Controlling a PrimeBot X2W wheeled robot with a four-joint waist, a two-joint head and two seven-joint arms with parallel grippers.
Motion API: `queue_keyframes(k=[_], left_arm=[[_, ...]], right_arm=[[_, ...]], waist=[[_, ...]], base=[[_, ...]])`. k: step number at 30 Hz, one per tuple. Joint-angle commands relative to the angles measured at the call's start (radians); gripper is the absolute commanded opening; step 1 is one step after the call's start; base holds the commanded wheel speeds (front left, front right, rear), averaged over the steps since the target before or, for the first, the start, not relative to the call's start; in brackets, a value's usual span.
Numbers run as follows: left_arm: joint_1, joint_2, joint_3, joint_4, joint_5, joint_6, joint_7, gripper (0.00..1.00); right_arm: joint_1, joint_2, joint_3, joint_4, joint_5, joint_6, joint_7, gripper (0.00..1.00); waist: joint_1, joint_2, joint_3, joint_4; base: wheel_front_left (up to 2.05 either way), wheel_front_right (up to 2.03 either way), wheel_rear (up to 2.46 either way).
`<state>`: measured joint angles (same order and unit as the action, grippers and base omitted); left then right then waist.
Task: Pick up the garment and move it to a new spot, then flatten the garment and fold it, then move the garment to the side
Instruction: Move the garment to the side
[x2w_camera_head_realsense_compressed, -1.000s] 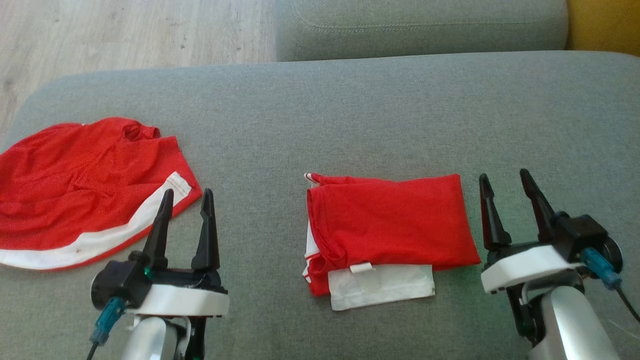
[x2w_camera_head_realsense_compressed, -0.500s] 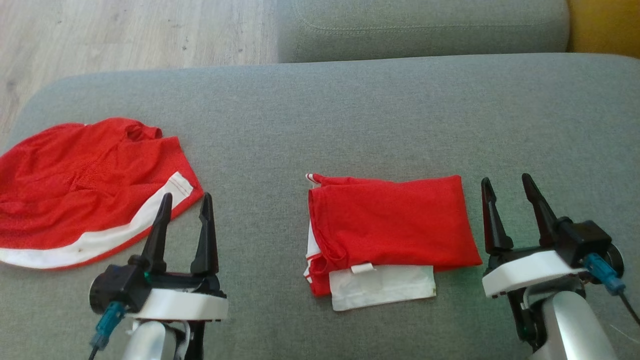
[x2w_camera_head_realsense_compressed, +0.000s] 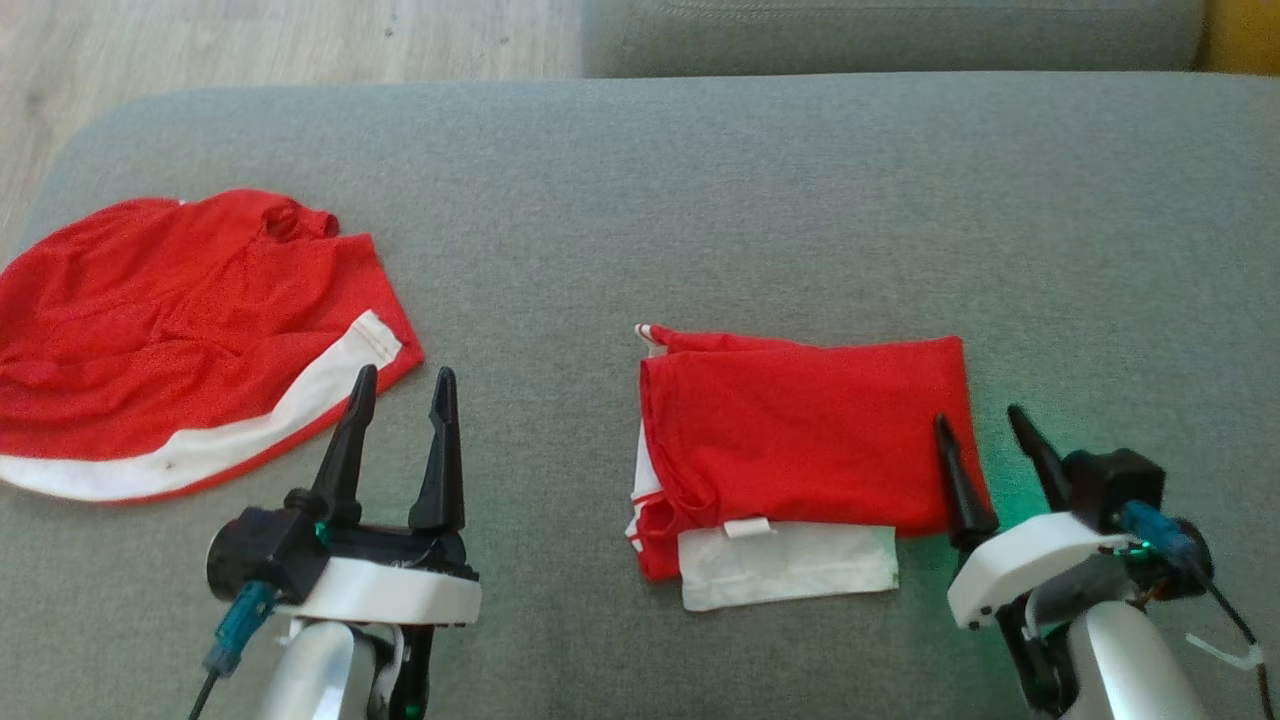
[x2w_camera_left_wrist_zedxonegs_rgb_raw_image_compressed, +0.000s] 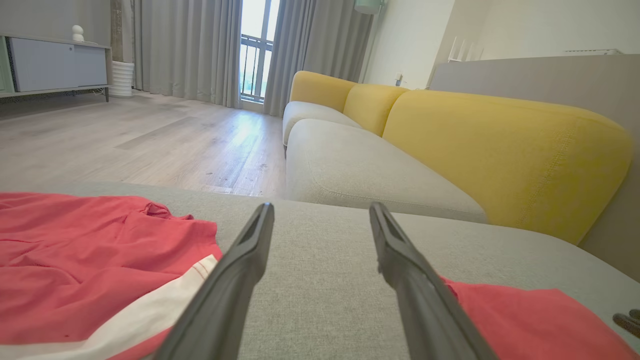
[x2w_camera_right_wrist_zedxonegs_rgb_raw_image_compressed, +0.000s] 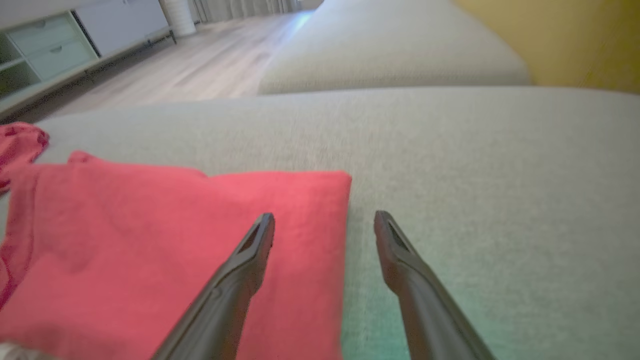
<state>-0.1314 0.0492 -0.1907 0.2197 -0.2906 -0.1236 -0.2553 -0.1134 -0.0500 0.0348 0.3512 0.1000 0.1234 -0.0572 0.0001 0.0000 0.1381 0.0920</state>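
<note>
- Head view: a folded red garment (x2w_camera_head_realsense_compressed: 810, 430), with a white panel (x2w_camera_head_realsense_compressed: 790, 565) sticking out from under its near side, lies in the middle of a grey seat cushion (x2w_camera_head_realsense_compressed: 700, 200). A loose red garment (x2w_camera_head_realsense_compressed: 170, 330) with a white band is spread at the cushion's left end.
- The left gripper (x2w_camera_head_realsense_compressed: 406, 372) hovers over the cushion's near left part, fingers apart and empty, just beside the loose garment's hem. The right gripper (x2w_camera_head_realsense_compressed: 978, 416), also spread and empty, is over the cushion's near right part, one finger overlapping the folded garment's right edge.
- Left wrist view: spread fingers frame bare cushion, with the loose garment to one side and the folded one to the other. Likely risk: a drift towards the cushion's left end could snag the wrong cloth.
- Right wrist view, blurred: one finger is above the folded garment's right edge, the other above bare cushion. Pinching only the top layer would probably peel the fold open. Dragging it across the cushion could bunch it or push it into the loose garment.
</note>
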Motion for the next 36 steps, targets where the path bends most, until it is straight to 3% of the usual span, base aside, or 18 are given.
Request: queue_keyframes(k=[1, 16, 17, 18, 22, 29, 32, 36], left_arm=[[-0.038, 0.001, 0.029, -0.028, -0.005, 0.0, -0.006, 1.0], [-0.057, 0.001, 0.028, -0.021, -0.012, 0.0, -0.006, 1.0], [-0.057, 0.001, 0.029, -0.021, -0.012, 0.0, -0.006, 1.0], [-0.057, 0.001, 0.029, -0.02, -0.011, 0.0, -0.006, 1.0], [-0.058, 0.001, 0.025, -0.021, -0.004, -0.001, -0.006, 1.0], [-0.077, 0.001, -0.011, -0.023, 0.027, -0.004, -0.006, 1.0], [-0.108, 0.001, -0.036, -0.026, 0.036, -0.006, -0.006, 1.0], [-0.155, 0.001, -0.075, -0.037, 0.028, -0.006, -0.006, 1.0]], right_arm=[[-0.035, 0.0, 0.029, -0.023, 0.0, 0.007, 0.005, 1.0], [-0.078, 0.0, 0.058, 0.148, 0.04, 0.007, 0.088, 1.0], [-0.083, 0.0, 0.065, 0.154, 0.044, 0.007, 0.087, 0.45], [-0.088, 0.0, 0.072, 0.156, 0.047, 0.007, 0.081, 0.0], [-0.113, 0.0, 0.081, 0.149, 0.015, 0.007, 0.049, 0.0], [-0.185, -0.003, 0.056, 0.079, -0.169, 0.007, 0.029, 0.0], [-0.224, -0.051, 0.054, 0.059, -0.212, 0.007, 0.043, 0.0], [-0.275, -0.168, 0.064, 0.057, -0.205, 0.007, 0.06, 0.0]], waist=[[-0.0001, 0.0, 0.009, 0.008], [-0.0001, 0.0, 0.051, 0.033], [-0.0001, 0.0, 0.051, 0.031], [-0.0001, 0.0, 0.05, 0.028], [-0.0001, 0.0, 0.041, 0.008], [-0.0001, 0.0, 0.036, -0.052], [-0.0001, 0.0, 0.047, -0.079], [-0.0001, 0.0, 0.074, -0.098]], base=[[0.0, 0.0, 0.0], [0.0, 0.0, 0.0], [0.0, 0.0, 0.0], [0.0, 0.0, 0.0], [0.0, 0.0, 0.0], [0.0, 0.0, 0.0], [0.0, 0.0, 0.0], [0.0, 0.0, 0.0]])
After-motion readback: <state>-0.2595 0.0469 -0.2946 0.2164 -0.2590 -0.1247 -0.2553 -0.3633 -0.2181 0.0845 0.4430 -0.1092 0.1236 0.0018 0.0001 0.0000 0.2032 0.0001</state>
